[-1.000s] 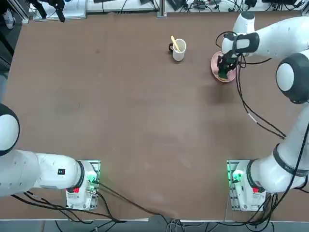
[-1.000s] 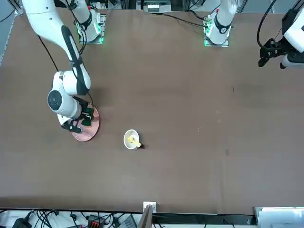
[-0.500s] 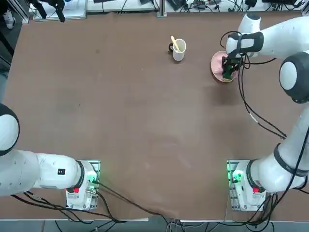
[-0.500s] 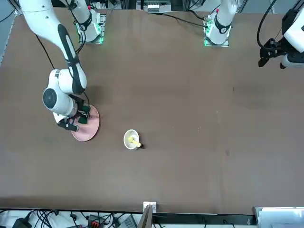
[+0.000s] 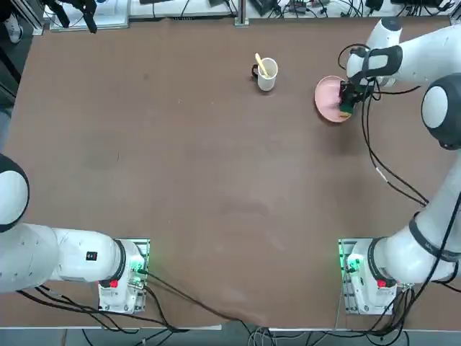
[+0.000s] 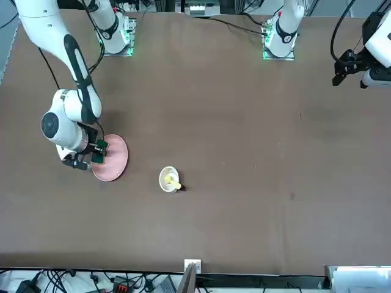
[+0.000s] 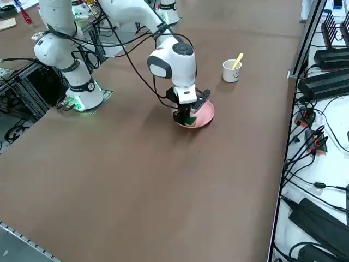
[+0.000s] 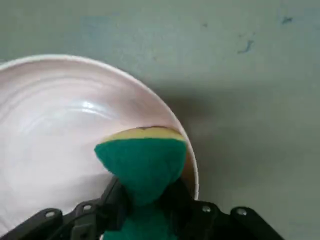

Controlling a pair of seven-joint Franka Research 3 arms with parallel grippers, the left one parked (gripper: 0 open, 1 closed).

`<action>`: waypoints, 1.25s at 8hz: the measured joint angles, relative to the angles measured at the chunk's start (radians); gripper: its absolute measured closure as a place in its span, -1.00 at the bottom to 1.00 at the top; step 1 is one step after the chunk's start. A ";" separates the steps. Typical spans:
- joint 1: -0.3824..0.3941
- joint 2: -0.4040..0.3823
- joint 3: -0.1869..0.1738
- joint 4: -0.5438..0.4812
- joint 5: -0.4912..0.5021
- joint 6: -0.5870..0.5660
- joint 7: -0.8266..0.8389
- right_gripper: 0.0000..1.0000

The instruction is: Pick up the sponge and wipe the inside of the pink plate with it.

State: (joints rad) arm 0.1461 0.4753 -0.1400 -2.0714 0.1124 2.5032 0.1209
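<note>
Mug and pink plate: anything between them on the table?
Nothing: top view shows bare table between mug and pink plate. Right gripper holds the sponge at the plate's edge away from the mug.

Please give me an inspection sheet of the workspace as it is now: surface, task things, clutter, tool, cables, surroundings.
Surface: brown table, bare apart from the items below.
Job's things: pink plate flat on the table; sponge pinched in the tool, at the plate's rim.
Clutter: white mug holding a yellow stick, apart from the plate.
Grippers: right tool shut on the sponge, over the plate's edge.
Cables: black cable hanging from the right arm.
Surroundings: cables and equipment beside the table.
</note>
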 joint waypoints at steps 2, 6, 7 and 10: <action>0.004 0.025 0.008 0.039 0.004 0.019 0.005 0.20; 0.090 0.070 0.015 0.126 0.011 0.024 0.177 0.21; 0.121 0.074 0.016 0.131 0.011 0.024 0.226 0.21; 0.156 0.077 0.013 0.122 0.016 0.022 0.262 0.21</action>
State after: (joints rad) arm 0.3021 0.5523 -0.1268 -1.9492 0.1282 2.5247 0.3826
